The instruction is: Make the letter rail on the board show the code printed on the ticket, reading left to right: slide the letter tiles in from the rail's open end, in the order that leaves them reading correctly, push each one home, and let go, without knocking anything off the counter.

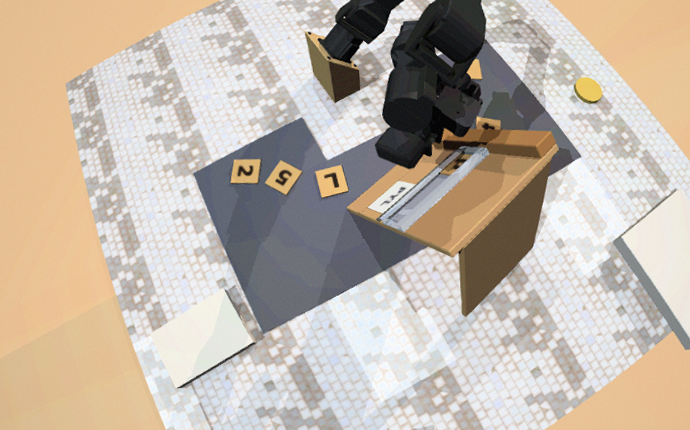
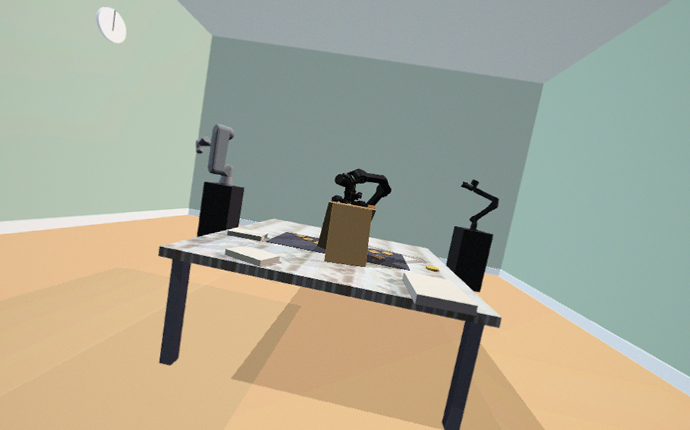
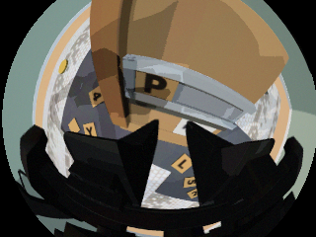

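The sloped wooden board [image 1: 470, 209] [image 2: 348, 236] [image 3: 217, 34] carries a grey letter rail [image 1: 421, 196] [image 3: 204, 95] and a white ticket [image 1: 393, 196] printed PYL. A tile marked P [image 3: 156, 83] [image 1: 459, 162] sits in the rail at its upper end, close to the wooden ledge. My gripper [image 3: 173, 124] [image 1: 457, 136] hangs just above that end of the rail; its fingers stand apart with nothing between them. Tiles 2 [image 1: 245, 171], 5 [image 1: 283, 177] and L [image 1: 332, 180] [image 3: 180, 164] lie on the dark mat [image 1: 280, 251]. A Y tile [image 3: 90, 129] lies behind the board.
A wooden wedge stand [image 1: 333, 68] is at the back of the counter. A yellow disc [image 1: 587, 89] lies at the right. White slabs lie at the front left [image 1: 201, 335] and right [image 1: 678, 266]. One more tile [image 1: 487, 125] shows behind the board.
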`<state>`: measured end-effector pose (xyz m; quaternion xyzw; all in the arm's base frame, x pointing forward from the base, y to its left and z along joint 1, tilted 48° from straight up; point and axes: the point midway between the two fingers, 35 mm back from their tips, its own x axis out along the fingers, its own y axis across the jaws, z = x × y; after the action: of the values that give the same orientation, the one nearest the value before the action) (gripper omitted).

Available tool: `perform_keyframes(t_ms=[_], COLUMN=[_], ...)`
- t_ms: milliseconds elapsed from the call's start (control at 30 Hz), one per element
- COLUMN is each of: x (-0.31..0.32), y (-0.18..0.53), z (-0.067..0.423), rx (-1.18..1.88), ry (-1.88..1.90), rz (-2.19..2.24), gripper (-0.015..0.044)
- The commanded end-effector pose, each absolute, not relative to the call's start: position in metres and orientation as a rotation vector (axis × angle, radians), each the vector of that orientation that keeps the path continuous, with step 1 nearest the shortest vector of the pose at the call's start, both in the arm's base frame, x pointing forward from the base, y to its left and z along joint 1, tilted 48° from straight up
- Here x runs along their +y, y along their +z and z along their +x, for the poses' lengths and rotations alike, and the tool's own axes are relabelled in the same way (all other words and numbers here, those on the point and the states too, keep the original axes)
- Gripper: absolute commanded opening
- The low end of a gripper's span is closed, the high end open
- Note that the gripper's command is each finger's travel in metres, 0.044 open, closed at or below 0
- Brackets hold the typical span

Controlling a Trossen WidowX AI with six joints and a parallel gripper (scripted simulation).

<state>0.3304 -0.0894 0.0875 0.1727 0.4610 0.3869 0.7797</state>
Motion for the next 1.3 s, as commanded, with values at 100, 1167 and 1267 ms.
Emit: perform_keyframes(t_ms=[100,1167,1267], x=[-0.114,-0.129,-0.099], y=[0.11,0.137,0.137], z=[0.287,0.223,0.231], rx=[0.588,0.068,0.124], ry=[0.894,0.693,0.797], rz=[0.017,-0.744,-0.625], gripper=[0.0289,0.0414,0.034])
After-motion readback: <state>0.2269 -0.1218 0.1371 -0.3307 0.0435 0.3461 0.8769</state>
